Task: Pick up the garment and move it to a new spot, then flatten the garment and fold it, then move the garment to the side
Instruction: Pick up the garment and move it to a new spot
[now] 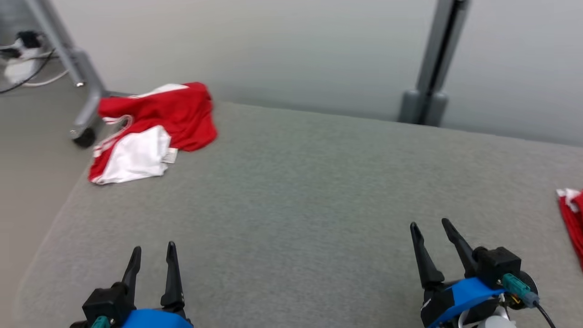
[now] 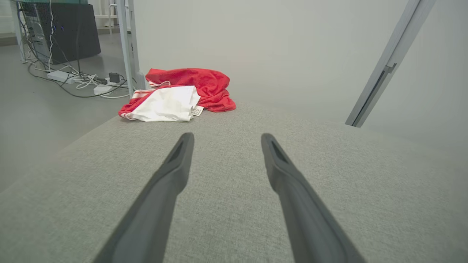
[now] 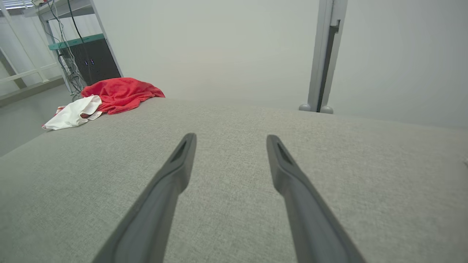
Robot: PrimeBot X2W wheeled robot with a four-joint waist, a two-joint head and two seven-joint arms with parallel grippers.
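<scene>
Head view shows the red-and-white garment (image 1: 155, 130) crumpled at the far left corner of the grey fabric-covered table (image 1: 291, 205). Its white part is turned up with a small label (image 1: 169, 156) showing, and its left hem lies right at the table's edge, perhaps over it. Both grippers hover low near the front edge, well apart from the garment. The left gripper (image 1: 154, 247) and the right gripper (image 1: 429, 223) each have their fingers spread and hold nothing, and in both wrist views bare grey cloth shows between the fingers. The pick-up has not begun, and the main risk seems to be the garment's position. A sideways nudge or a shallow pinch that slips could push the heap off the corner onto the floor, where cables (image 2: 78, 82) lie. The metal frame leg (image 1: 86, 82) and its caster (image 1: 84, 137) stand just beside the heap, so a wide approach by the left arm could strike them. The bundle is layered, so fingers closing on the top fold alone would likely lift one flap and drag the rest, leaving it more tangled for flattening. A second red cloth (image 1: 573, 223) at the right edge of the table could be taken for the target if the right arm leads.
</scene>
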